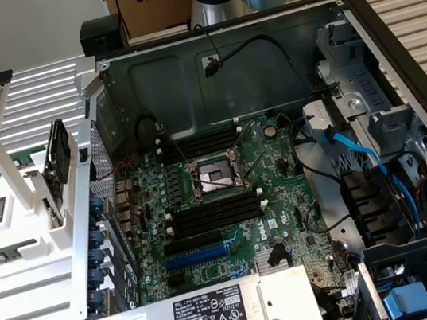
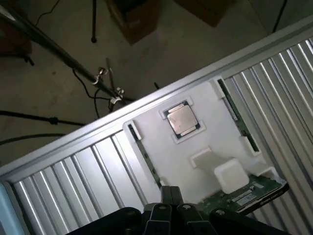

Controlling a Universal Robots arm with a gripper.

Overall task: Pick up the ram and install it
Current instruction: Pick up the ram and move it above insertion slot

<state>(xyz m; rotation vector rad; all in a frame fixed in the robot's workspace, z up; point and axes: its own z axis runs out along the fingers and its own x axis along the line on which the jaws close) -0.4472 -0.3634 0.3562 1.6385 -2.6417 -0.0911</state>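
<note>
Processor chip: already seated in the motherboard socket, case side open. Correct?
Not seated. The silver processor chip lies in a square recess of the white holder, outside the case. The wrist view shows it plainly, and the exterior view has the holder at its left, beside the case. The case side is open, as you said.

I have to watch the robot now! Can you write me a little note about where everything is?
Gripper: hovers above the white holder, touching nothing there.
Ram: on edge in a holder slot beside the silver chip; a second green stick stands on the chip's other side.
Done: nothing yet.
Left: pick-up and install; the black memory slots look empty.
</note>
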